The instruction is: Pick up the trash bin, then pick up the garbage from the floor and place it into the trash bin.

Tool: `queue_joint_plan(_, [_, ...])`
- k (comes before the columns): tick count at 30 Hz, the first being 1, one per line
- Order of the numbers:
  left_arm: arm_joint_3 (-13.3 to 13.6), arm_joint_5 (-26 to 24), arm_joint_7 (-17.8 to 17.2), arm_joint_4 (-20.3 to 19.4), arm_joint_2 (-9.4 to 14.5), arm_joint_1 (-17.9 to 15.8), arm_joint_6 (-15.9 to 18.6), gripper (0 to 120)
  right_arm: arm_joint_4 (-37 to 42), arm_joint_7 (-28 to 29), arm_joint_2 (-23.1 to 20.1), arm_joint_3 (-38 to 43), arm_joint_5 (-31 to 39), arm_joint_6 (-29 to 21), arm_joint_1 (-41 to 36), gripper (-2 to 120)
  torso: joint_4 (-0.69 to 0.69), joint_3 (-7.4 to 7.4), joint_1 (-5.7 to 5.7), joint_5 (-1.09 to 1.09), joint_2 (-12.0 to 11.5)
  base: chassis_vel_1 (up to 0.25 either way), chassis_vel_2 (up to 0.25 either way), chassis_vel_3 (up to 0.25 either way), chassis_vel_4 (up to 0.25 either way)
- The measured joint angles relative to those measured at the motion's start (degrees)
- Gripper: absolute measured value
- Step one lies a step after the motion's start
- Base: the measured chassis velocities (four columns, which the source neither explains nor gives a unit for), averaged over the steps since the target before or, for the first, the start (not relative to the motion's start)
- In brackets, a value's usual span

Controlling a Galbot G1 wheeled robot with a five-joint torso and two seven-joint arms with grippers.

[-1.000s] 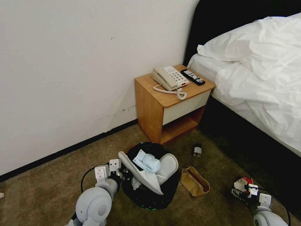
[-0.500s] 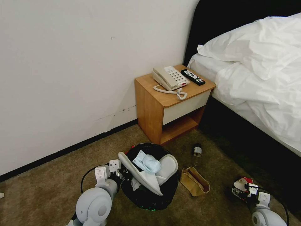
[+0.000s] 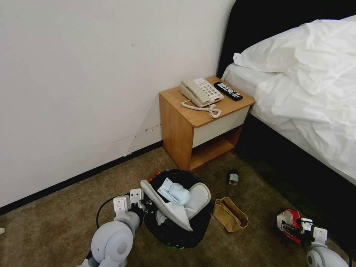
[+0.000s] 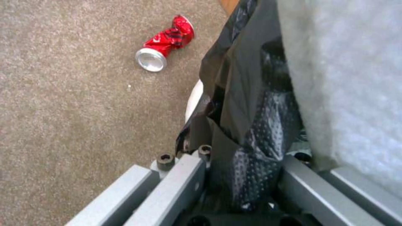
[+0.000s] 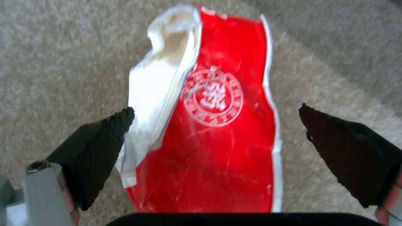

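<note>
The left claw is pinching the near rim of the trash bin, a small round bucket lined with a crinkly black garbage bag. The left wrist view shows the bag's dimpled plastic caught between the grey fingers, so the bin is held on that side of the robot, where the other arm can reach its mouth.

The bin is already heaped. Two white fabric slippers lie across the opening with a light-blue face mask on top of them; they stick out past the rim, probably because they are too long to drop in flat.

The right claw sits low over the carpet at the robot's right, well apart from the bin. Its black pads are spread on either side of a flat red foil packet with a white torn edge. One pad is just at the packet's white edge and the other stands clear of it, which reads as lining up for a grasp not yet made.

More garbage lies on the brown carpet: a crumpled brown paper bag just beside the bin, a clear plastic bottle with a dark cap near the wooden nightstand, and a crushed red drinks can on the bin's far side.
</note>
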Motion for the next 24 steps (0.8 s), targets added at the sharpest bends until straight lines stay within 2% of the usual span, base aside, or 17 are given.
queue_joint_plan(15, [-0.3,-0.3,0.0,0.1,0.8,0.0,-0.2,0,-3.9,-0.1,3.2,-1.1,-1.5,0.7,2.2,100,0.00,0.00,0.00,0.00,0.0,0.000,0.000,0.000,0.000])
queue_joint_plan(24, [-0.1,-0.3,0.1,0.5,0.4,-0.1,-0.4,0,-4.9,-0.1,2.9,-0.4,-2.0,1.2,2.3,100,0.01,0.00,0.00,0.00,0.0,0.000,0.000,0.000,0.000])
